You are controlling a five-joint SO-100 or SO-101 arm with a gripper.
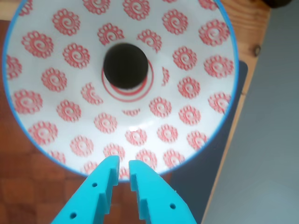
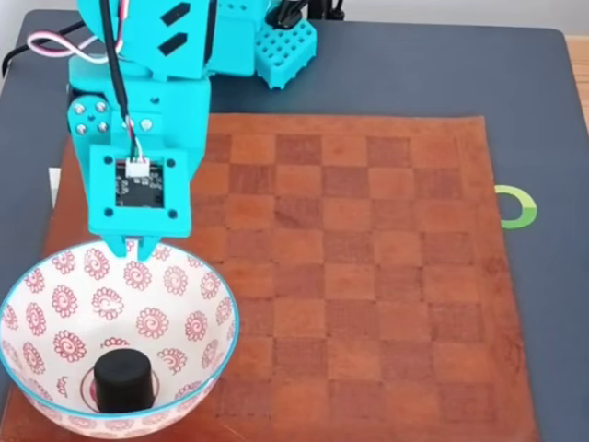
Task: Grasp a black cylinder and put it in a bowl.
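The black cylinder stands upright at the bottom of the bowl, on the red rings. In the fixed view the cylinder sits low in the white, red-flowered bowl at the front left of the board. My teal gripper hangs above the bowl's rim, its fingers almost together with nothing between them. Seen in the fixed view, the gripper points down over the bowl's far edge, clear of the cylinder.
A brown checkerboard lies on a dark grey mat with a green ring mark at its right. The arm's teal base stands at the back. A wooden table edge runs past the bowl.
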